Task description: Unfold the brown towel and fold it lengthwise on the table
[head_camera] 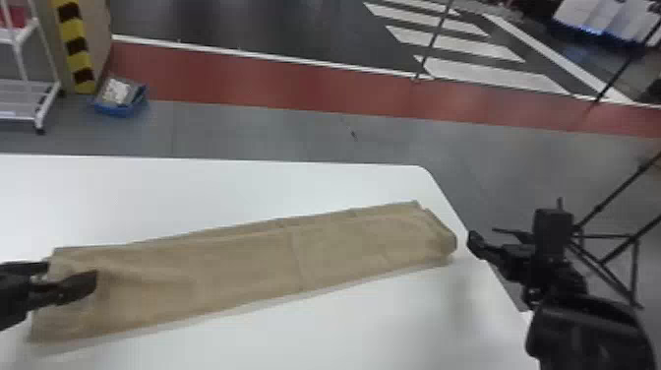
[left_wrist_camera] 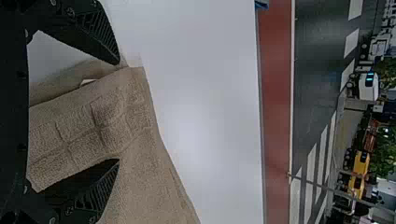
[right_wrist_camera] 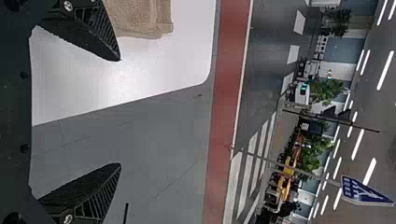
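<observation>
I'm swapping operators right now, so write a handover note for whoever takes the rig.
Left gripper: open, at the towel's left end, a finger on either side of some cloth.
Right gripper: open and empty, just off the towel's right end by the table's edge.
Brown towel: a long strip lying aslant on the table.
Done: it looks folded lengthwise.
Left: probably gripping the towel by both ends, perhaps to fold or lift it further.

A large indoor hall, much like an industrial or exhibition space: strip lights (right_wrist_camera: 385,70) overhead, a grey floor (head_camera: 275,130) with a red band (head_camera: 275,91) and white road stripes (head_camera: 492,74), a blue-and-white sign (right_wrist_camera: 366,190), and a wheeled white rack (head_camera: 46,106) at far left by yellow-and-black striping (head_camera: 76,46).
</observation>
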`<state>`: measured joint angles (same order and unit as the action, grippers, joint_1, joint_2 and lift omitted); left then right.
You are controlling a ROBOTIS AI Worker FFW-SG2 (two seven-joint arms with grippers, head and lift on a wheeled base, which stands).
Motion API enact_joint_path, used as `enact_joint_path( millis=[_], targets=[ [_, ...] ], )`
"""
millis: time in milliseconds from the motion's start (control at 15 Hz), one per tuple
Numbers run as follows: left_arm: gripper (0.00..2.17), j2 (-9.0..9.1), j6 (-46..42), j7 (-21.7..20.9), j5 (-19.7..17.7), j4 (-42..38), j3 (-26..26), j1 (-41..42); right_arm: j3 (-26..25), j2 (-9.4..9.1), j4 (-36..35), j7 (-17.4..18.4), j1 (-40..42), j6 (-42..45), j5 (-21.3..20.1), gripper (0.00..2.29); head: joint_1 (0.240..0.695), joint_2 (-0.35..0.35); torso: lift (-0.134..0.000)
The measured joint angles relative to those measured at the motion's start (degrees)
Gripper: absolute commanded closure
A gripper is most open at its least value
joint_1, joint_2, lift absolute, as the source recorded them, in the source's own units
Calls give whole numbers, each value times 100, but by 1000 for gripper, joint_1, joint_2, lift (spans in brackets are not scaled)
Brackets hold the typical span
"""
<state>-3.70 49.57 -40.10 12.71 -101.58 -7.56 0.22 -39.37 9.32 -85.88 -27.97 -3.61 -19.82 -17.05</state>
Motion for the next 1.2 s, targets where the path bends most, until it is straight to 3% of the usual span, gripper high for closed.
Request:
enact_joint_path(
  millis=[133, 200, 600, 733, 1200],
  targets=[
    [1244, -1, 165, -173, 67, 41, 13, -44, 0, 0, -3, -2, 0, 0, 0, 76, 695, -350, -109],
    [1453, 0, 173, -210, 87, 42, -6, -47, 0, 0, -10, -2, 0, 0, 6, 80, 695, -350, -109],
    [1467, -10, -146, -363, 7, -103, -382, -88, 187, -1, -33, -33, -62, -27, 17, 97, 695, -348, -109],
    [1467, -41, -232, -435, 24, -29, -457, -232, 443, -10, 39, -50, -233, -124, -22, 117, 695, -305, -109],
    [1467, -73, -552, -623, 85, 208, -576, -408, 1248, -122, 1202, 16, -1088, -213, -540, 154, 695, -209, -109]
  ],
)
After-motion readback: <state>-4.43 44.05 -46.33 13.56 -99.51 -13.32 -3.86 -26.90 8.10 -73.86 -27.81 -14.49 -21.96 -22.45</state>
